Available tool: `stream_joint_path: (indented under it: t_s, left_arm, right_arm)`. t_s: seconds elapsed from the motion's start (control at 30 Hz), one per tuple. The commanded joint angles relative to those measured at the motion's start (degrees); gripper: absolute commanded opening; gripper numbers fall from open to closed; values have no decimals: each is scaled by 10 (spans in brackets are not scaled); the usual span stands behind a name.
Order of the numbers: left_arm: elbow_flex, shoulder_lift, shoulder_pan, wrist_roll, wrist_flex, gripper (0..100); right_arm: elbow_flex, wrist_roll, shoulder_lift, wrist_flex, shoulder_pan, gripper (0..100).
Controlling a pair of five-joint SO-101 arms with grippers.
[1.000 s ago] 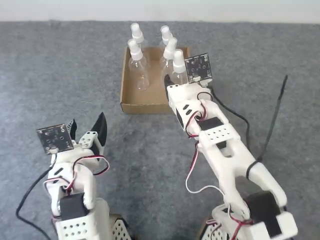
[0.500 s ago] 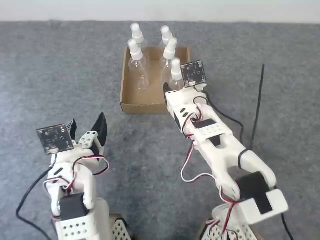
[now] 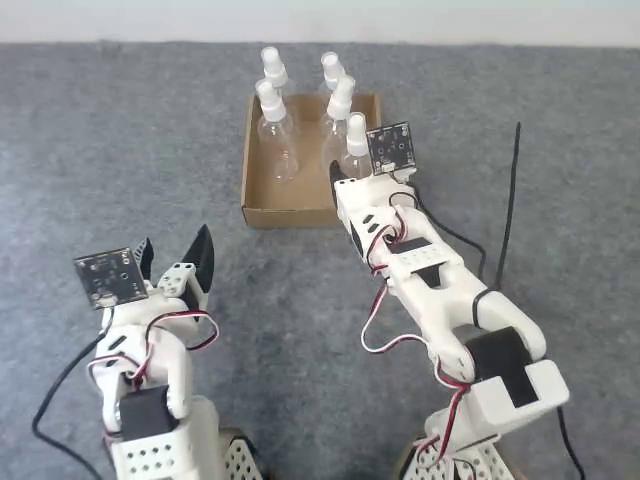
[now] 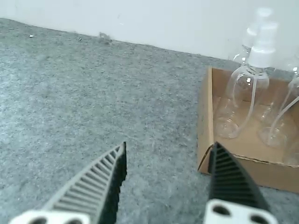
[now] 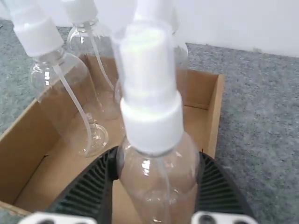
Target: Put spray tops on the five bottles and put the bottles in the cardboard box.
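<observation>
Grey mat (image 3: 120,150), right end effector (image 5: 156,163) clasping bottle (image 5: 152,130) at cardboard box (image 3: 285,212) edge

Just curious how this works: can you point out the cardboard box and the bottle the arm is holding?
cardboard box (image 3: 285,214): high view, front wall.
held bottle (image 5: 156,177): right wrist view, clear body.

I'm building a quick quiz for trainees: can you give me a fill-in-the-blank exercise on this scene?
1. The ____ arm's gripper is shut on a bottle.
2. The other gripper is ____ above the carpet.
3. The high view shows ____ spray tops at the cardboard box.
Missing words: right; open; five.
</observation>
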Motion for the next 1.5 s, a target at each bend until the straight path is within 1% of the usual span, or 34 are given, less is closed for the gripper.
stream_joint_path:
  t_s: [0.0, 0.27, 0.43, 0.5, 0.8, 0.9, 1.2, 1.33, 1.47]
  left_arm:
    - [-3, -6, -2, -4, -21, 265]
    - [-3, -6, -1, -4, -21, 265]
    - [-3, -6, -1, -4, -21, 265]
    - [-3, -6, -1, -4, -21, 265]
    - [-3, -6, -1, -4, -21, 265]
    - [-3, -6, -1, -4, -21, 265]
    - [-3, -6, -1, -4, -21, 265]
    - [-3, -6, -1, -4, -21, 265]
    - [-3, -6, -1, -4, -21, 265]
  right_arm:
    - [-29, 4, -6, -8, 20, 128]
    - [-29, 6, -7, -7, 20, 136]
    - [-29, 5, -6, -7, 19, 262]
    - [-28, 5, -6, -7, 19, 288]
    - [-26, 8, -11, 4, -1, 284]
    - [-30, 8, -12, 24, -3, 284]
    - [-25, 6, -41, 34, -1, 285]
    - [-27, 4, -66, 80, -3, 285]
    - [-26, 4, -81, 92, -3, 285]
